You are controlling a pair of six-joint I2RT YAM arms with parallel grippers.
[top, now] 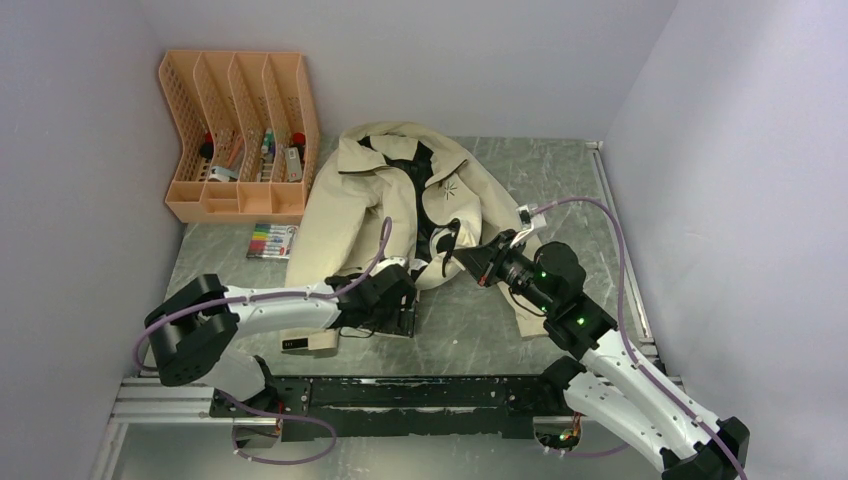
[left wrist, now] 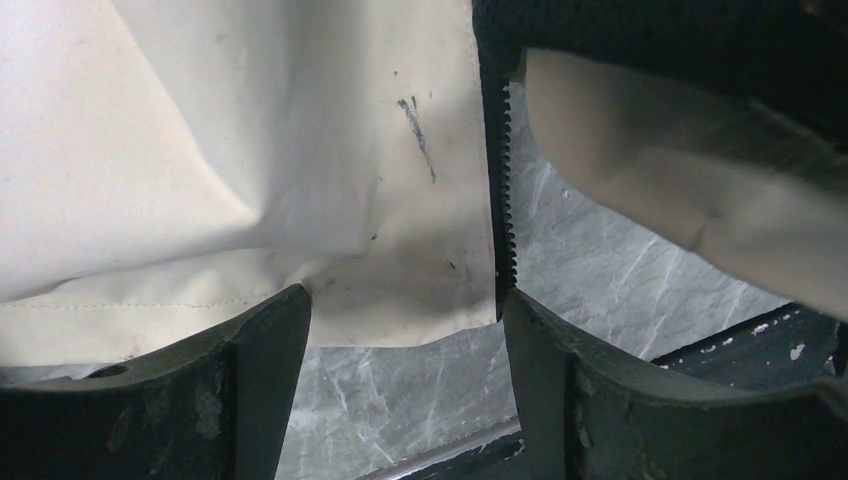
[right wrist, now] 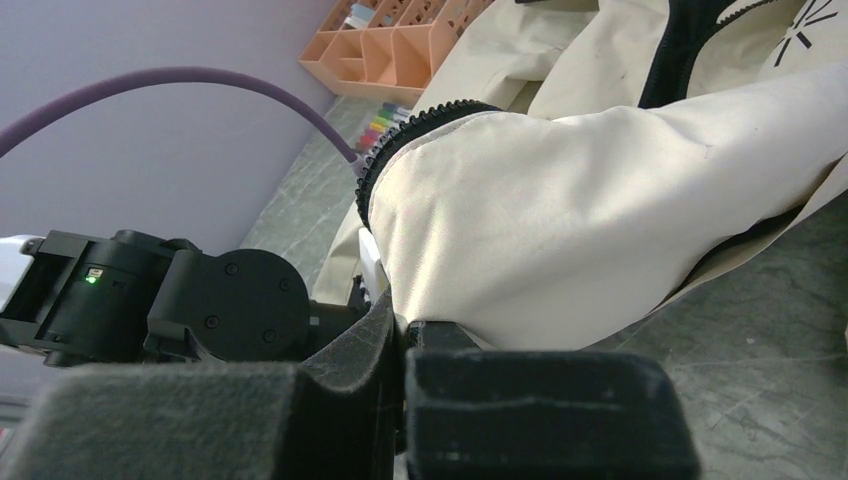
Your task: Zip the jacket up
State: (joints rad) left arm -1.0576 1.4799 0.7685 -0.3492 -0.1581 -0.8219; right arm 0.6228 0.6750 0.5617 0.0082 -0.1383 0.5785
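Black right gripper [right wrist: 402,345] is pressed together, pinching the jacket [top: 350,200] at its front edge and lifting it, likely to tension the zipper [left wrist: 503,190]. Spread left gripper [left wrist: 405,310] straddles the hem corner beside the teeth, gripping nothing. Jacket lies mid-table [top: 480,330]. Orange organizer [top: 240,130] and marker pack [top: 272,241] sit close together. Raised flap may hinder alignment.

You've got a cream-beige jacket [top: 370,200] with a black lining [top: 425,165], a black toothed zipper [left wrist: 497,180] and a thin black starburst logo [top: 449,190]; dark smudges fleck its hem in the left wrist view; your counter [top: 480,330] is grey-green with pale marble veining; the slotted organiser [top: 240,140] is peach-orange; the marker pack [top: 272,241] shows a rainbow stripe; the cables [top: 600,215] are purple; the walls [top: 500,60] are pale lilac.
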